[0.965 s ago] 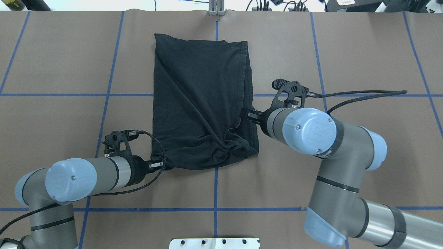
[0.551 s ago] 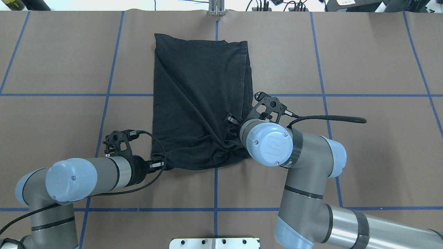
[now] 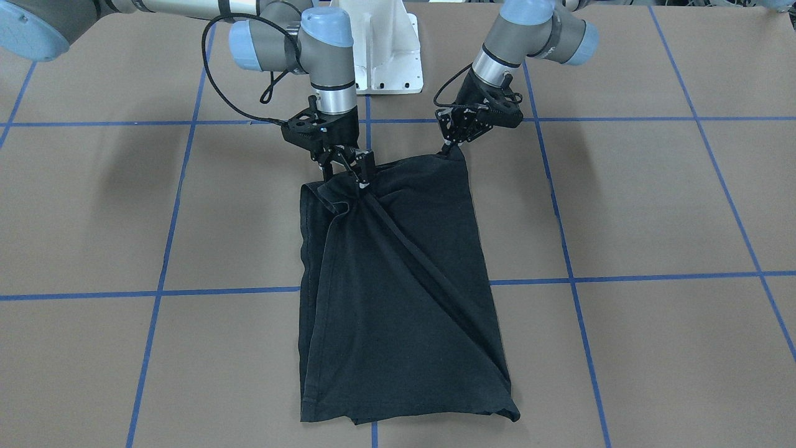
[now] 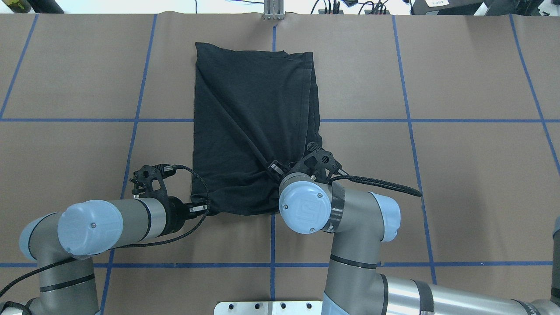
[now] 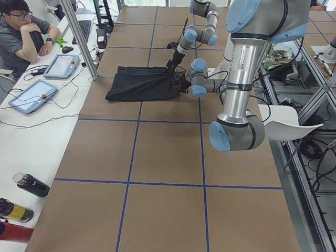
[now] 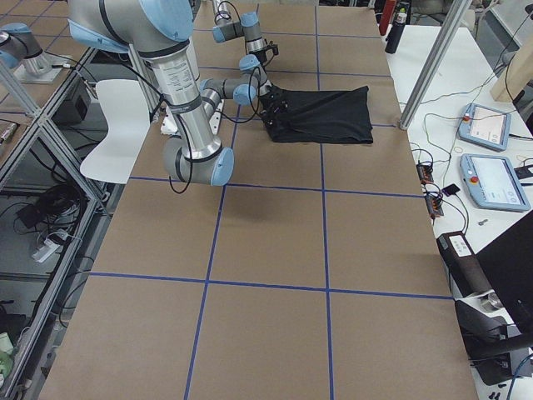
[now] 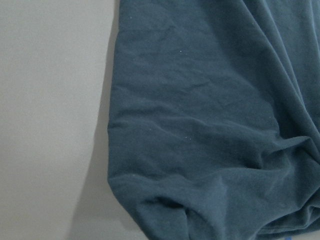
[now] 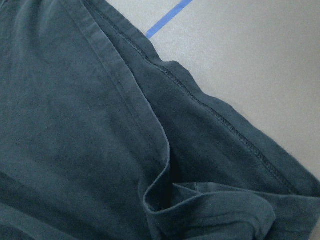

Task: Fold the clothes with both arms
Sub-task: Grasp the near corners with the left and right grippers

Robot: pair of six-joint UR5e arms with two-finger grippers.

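The black T-shirt [image 4: 249,100] lies folded in a long rectangle on the brown table, plain side up; no print shows. It also shows in the front view [image 3: 398,298]. My left gripper [image 4: 204,209] is shut on the shirt's near left corner, low at the table; in the front view [image 3: 449,148] it pinches that corner. My right gripper [image 4: 274,167] is over the shirt's near right part and is open. A taut crease runs from there diagonally to the far left corner. Both wrist views show cloth and table.
The white pedestal base [image 3: 379,50] stands at the near table edge between the arms. Blue tape lines [image 4: 273,236] cross the brown cover. A metal post [image 4: 273,11] stands at the far edge. An operator [image 5: 21,31] with tablets sits beyond it.
My right arm has swung left and towards the base, its gripper going from the shirt's right edge to over the near right part. The left arm has not moved.
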